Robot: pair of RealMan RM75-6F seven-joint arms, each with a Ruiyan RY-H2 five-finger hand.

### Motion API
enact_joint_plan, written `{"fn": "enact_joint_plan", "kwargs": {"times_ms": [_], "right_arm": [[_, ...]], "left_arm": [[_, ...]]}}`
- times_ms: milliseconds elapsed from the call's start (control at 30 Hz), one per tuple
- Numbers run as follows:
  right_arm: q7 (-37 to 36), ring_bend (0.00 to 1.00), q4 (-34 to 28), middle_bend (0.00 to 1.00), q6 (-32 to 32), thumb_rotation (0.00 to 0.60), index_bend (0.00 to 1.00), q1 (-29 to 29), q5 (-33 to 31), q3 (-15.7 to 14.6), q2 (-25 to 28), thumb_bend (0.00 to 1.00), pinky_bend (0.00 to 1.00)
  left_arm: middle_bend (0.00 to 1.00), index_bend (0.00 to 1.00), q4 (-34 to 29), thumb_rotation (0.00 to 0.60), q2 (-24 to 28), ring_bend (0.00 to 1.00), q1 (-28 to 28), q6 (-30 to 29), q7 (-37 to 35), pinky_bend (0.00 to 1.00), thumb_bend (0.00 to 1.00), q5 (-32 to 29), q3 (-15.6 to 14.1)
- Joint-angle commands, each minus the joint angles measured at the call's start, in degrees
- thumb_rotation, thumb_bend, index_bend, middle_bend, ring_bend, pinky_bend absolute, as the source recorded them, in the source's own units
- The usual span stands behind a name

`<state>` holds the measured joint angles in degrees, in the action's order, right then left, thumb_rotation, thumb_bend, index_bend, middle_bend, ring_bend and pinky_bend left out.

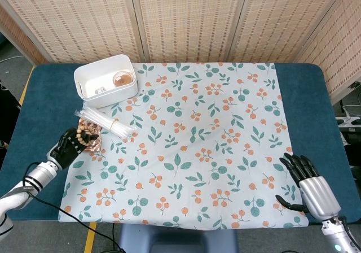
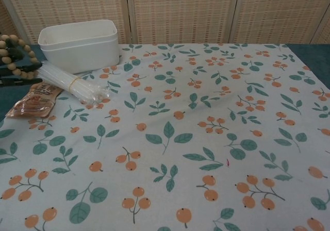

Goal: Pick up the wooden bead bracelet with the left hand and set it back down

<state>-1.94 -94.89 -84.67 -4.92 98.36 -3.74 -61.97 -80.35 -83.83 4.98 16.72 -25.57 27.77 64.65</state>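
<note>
Beads of the wooden bead bracelet [image 1: 86, 135] are sitting in the left hand [image 1: 69, 147], whose dark fingers are curling around the loop at the left edge of the floral cloth [image 1: 192, 145], so the bracelet is lying right at the fingertips, toward the table's centre from the palm, and is being held clear of the table in the chest view, where the strand [image 2: 14, 54] is hanging as an open arc above the blue table cover [image 2: 10, 97]. Just below and beside it a brown snack packet [image 2: 33, 102] is lying on the cloth, and a bundle of clear straws [image 1: 107, 123] is running diagonally from the bracelet toward the cloth's middle; the set-down, by my reading, is turning on lowering the loop onto bare cloth near these two without draping it over either. Whether the beads are touching the packet in the head view is hard to tell, since both are brown and overlapping. The left hand is being cut off by the frame edge in the chest view, showing only fingertips [image 2: 20, 68]. Far across the table, the right hand [image 1: 307, 182] is hovering near the cloth's near right corner with its fingers apart and holding nothing, and it is missing from the chest view.
</note>
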Motion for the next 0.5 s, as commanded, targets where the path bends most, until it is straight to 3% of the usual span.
{"fn": "enact_joint_plan", "kwargs": {"times_ms": [33, 367, 500], "right_arm": [[0.0, 0.00, 0.0, 0.00, 0.0, 0.410, 0.00, 0.0, 0.0, 0.0, 0.0, 0.20, 0.00], [0.0, 0.00, -0.1, 0.00, -0.2, 0.410, 0.00, 0.1, 0.0, 0.1, 0.1, 0.20, 0.00], [-0.1, 0.00, -0.1, 0.00, -0.3, 0.410, 0.00, 0.1, 0.1, 0.0, 0.1, 0.20, 0.00]], "left_arm": [[0.63, 0.57, 0.2, 0.294, -0.2, 0.27, 0.0, 0.1, 0.5, 0.04, 0.57, 0.1, -0.1], [0.61, 0.55, 0.6, 0.416, -0.6, 0.27, 0.3, 0.6, 1.7, 0.04, 0.73, 0.0, -0.2], [0.59, 0.52, 0.3, 0.574, -1.0, 0.26, -0.1, 0.8, 3.1, 0.04, 0.74, 0.3, 0.1]]}}
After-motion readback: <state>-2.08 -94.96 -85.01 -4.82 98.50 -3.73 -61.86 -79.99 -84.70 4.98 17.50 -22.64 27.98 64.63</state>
